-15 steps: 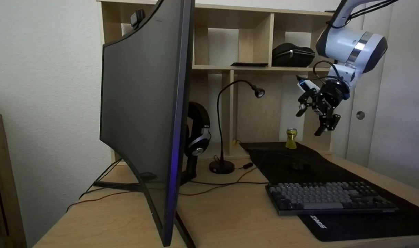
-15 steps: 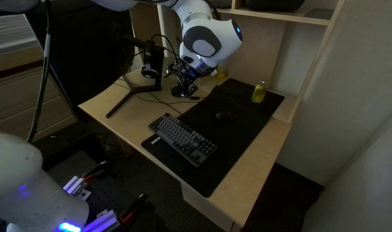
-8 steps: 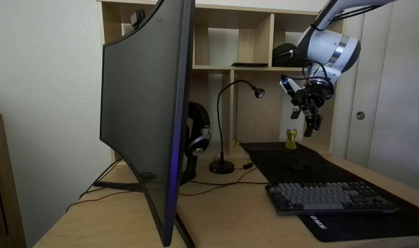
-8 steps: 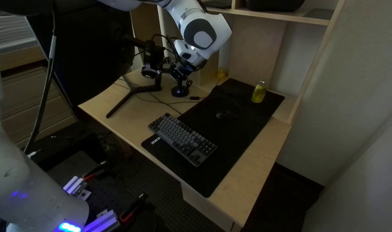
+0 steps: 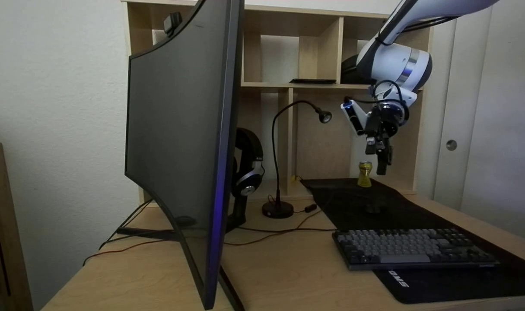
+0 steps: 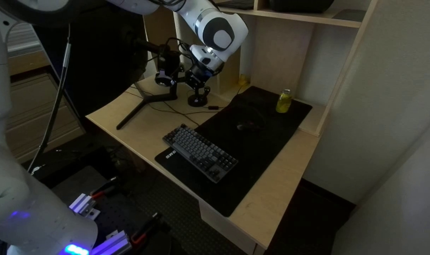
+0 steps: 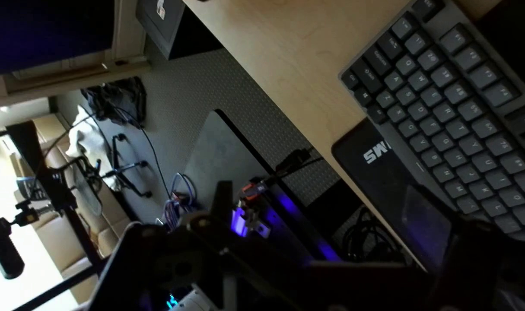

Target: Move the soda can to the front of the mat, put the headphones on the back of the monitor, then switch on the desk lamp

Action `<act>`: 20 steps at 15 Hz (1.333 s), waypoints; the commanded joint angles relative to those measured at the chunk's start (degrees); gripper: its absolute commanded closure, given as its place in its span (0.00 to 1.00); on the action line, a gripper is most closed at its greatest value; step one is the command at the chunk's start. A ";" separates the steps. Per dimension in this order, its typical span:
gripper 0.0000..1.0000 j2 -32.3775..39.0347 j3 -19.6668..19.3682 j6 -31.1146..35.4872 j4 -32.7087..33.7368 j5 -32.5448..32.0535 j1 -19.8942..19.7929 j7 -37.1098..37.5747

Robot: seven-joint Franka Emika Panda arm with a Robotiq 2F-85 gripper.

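Our gripper hangs raised, its jaws spread, nothing between them. In an exterior view, the soda can stands upright at the far right end of the mat, right of and below it; we would likely reach that way.

Free lane along mat, past end of keyboard, up to soda can; small dark object sits mid-mat. Can's at mouth of shelf unit: walled behind and to the sides, front open. Headphones sit between monitor and desk lamp, lamp neck arching up. Cables cross the desk between monitor and mat.
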 commanded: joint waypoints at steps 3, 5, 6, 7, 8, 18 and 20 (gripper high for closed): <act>0.00 3.77 5.59 -5.19 11.33 -9.22 0.71 -5.97; 0.00 2.16 5.73 -2.76 8.02 -8.13 0.65 -4.23; 0.00 2.40 6.19 -3.31 9.95 -8.68 0.90 -4.96; 0.00 2.45 6.41 -3.71 11.16 -8.94 1.01 -5.29; 0.00 2.47 6.44 -3.88 11.71 -9.02 1.02 -5.57; 0.00 8.32 6.16 -7.49 21.35 -13.78 -0.64 -30.18; 0.00 10.00 6.16 -9.50 25.18 -13.45 -1.42 -33.05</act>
